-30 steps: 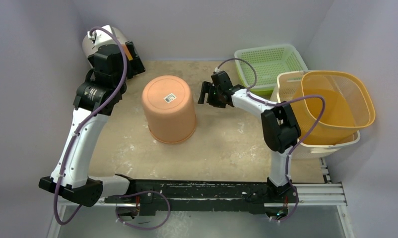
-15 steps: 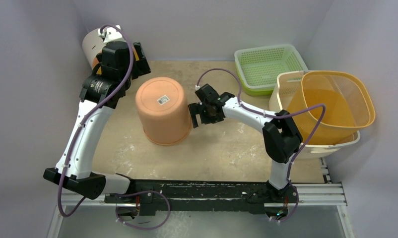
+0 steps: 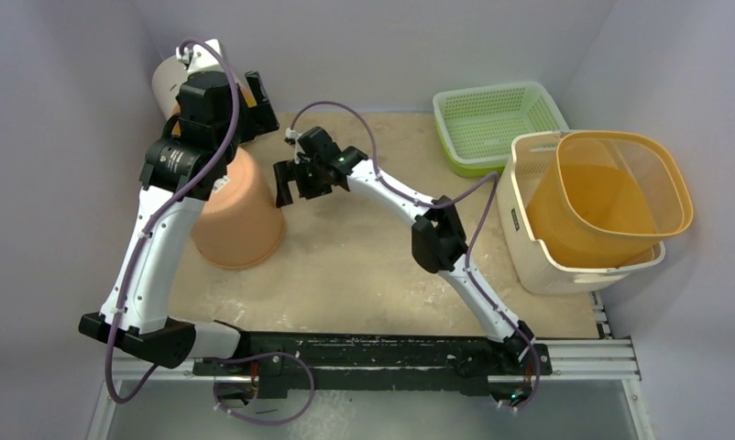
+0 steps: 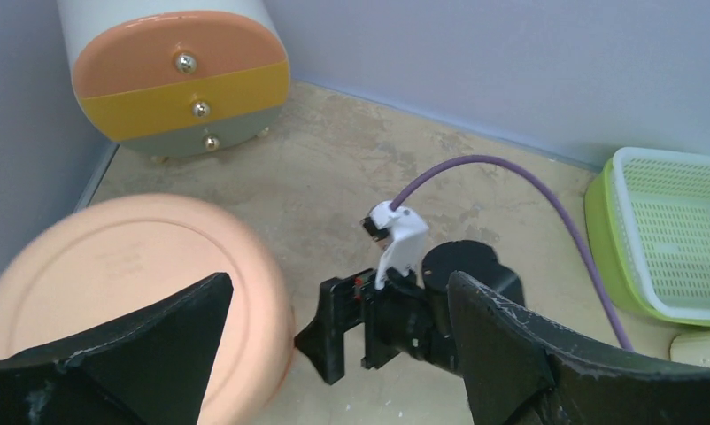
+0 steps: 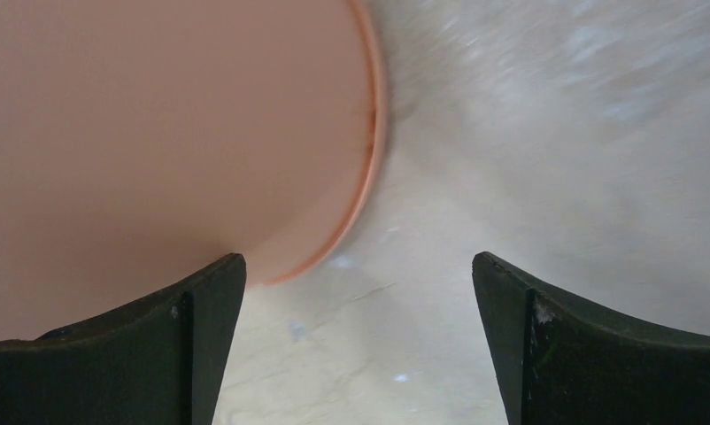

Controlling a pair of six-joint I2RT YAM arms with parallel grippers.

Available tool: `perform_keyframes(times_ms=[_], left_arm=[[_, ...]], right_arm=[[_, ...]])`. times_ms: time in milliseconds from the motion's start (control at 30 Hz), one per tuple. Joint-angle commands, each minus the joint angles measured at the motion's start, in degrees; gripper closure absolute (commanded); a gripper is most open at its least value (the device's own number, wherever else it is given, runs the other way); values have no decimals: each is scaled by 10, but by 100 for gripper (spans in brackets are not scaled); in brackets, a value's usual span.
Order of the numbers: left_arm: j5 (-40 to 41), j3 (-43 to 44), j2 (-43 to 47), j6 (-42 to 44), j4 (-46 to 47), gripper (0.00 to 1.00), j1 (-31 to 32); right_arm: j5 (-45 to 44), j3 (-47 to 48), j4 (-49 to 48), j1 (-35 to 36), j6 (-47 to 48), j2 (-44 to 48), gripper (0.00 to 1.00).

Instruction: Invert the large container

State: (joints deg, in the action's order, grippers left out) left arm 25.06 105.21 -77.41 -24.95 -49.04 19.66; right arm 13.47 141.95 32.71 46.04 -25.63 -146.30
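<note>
The large container point(image 3: 532, 240) is being kept upright at the right side of the table point(image 3: 373, 275), its opening facing up, well apart from both arms. A yellow-orange bin point(image 3: 611, 197) is being carried inside it, tilted, with its rim standing above the cream rim. Just behind the container, a green basket point(image 3: 492, 117) is being kept at the far right of the table; whether the two are touching cannot be told.

On the left half of the table, a peach bucket point(image 3: 245, 220) is being shown base-up, partly hidden under the left arm. The right gripper point(image 3: 284, 188) is being held just beside the bucket's right wall, its arm stretched across the table. In the right wrist view its fingers point(image 5: 192, 345) are being held wide apart with nothing grasped between them. The bucket's rim is being seen close by one finger, but contact cannot be told through the blur.

The left gripper point(image 4: 340, 283) is being held above the bucket's base, its jaws likewise spread wide and grasping nothing. Beyond it, a small drawer cabinet point(image 4: 179, 80) is being kept in the far left corner.
</note>
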Motion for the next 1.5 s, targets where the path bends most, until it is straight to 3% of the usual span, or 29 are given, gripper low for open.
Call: perform_keyframes(times_ms=[0, 100, 467, 700, 1000, 1333, 1467], left_arm=[[-26, -35, 24, -7, 23, 11, 2], [-75, -91, 36, -11, 47, 13, 3], [-171, -290, 86, -35, 57, 16, 3], [-126, -408, 107, -38, 81, 16, 3], [81, -452, 53, 4, 154, 13, -12], [77, -448, -24, 52, 254, 12, -105], [71, -421, -53, 52, 251, 12, -125]], right_arm=[[97, -60, -40, 20, -51, 55, 0], [42, -176, -86, 6, -54, 138, 0], [-112, -429, -85, -141, -73, 343, 0], [-139, -516, -85, -177, -55, 404, 0], [-160, -481, -52, -178, -11, 426, 0], [-245, -414, 21, -181, 37, 457, 0], [-308, -369, 72, -183, 55, 460, 0]])
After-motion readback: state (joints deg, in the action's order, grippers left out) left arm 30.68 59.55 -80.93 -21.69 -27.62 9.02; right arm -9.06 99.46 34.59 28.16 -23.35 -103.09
